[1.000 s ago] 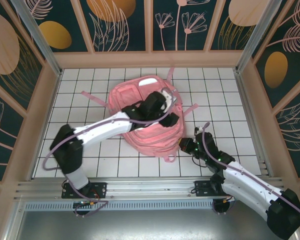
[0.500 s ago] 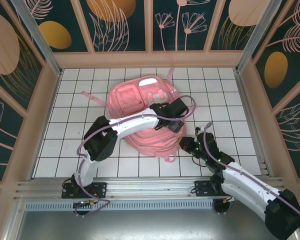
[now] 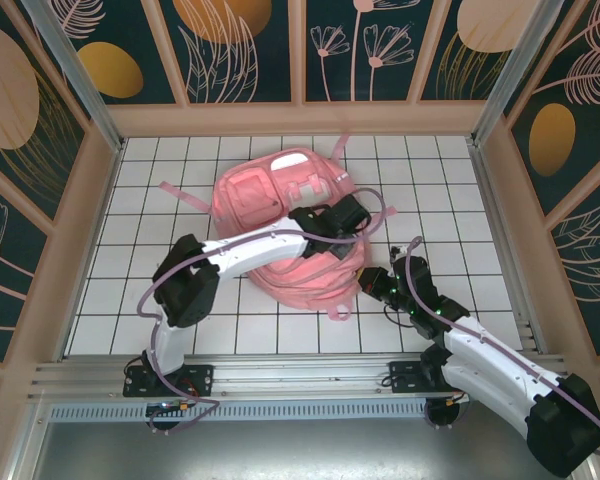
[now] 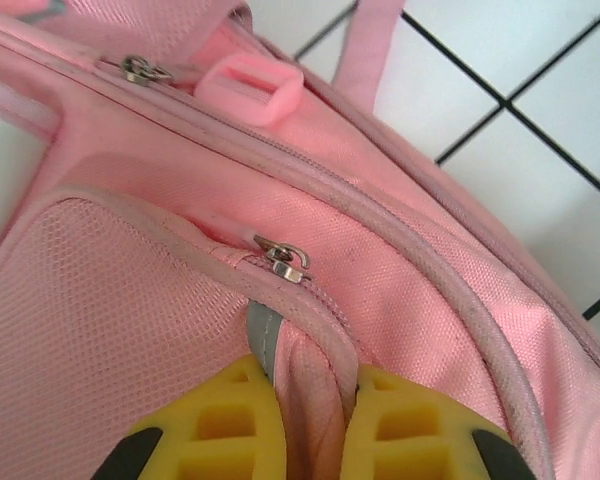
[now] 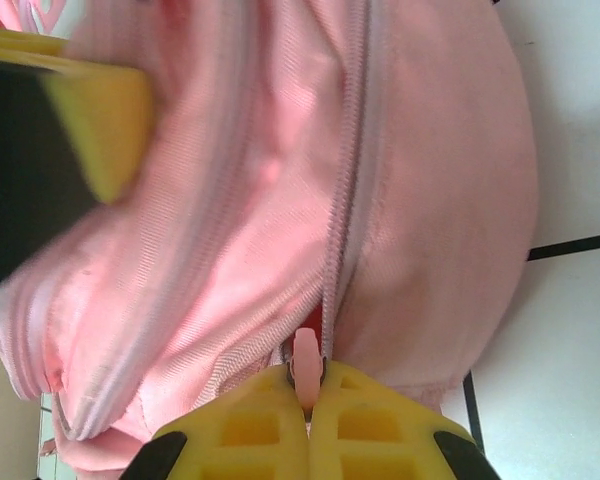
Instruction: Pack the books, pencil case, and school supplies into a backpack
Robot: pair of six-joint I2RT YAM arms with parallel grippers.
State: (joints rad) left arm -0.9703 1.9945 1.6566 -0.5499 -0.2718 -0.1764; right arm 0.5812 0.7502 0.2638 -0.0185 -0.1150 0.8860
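Observation:
The pink backpack (image 3: 265, 195) lies flat in the middle of the tiled table. My left gripper (image 3: 332, 240) reaches across it to its right side. In the left wrist view, the left gripper (image 4: 315, 405) is shut on a fold of backpack (image 4: 130, 300) fabric beside a grey reflective strip (image 4: 260, 335), just below a metal zipper slider (image 4: 285, 260). My right gripper (image 3: 366, 282) sits at the bag's lower right corner. There the right gripper (image 5: 307, 385) is shut on a pink zipper pull (image 5: 305, 355) of the backpack (image 5: 430, 150). The books, pencil case and school supplies are out of view.
A pink buckle (image 4: 250, 88) and a strap (image 4: 365, 45) trail onto the white tiles (image 3: 450, 190) right of the bag. Wooden walls (image 3: 90, 200) fence the table on three sides. One left gripper finger (image 5: 70, 120) shows in the right wrist view.
The left gripper has closed on the backpack fabric after standing open. Its arm lowered over the bag, and the backpack shifted slightly. The right gripper stayed shut at the lower right corner.

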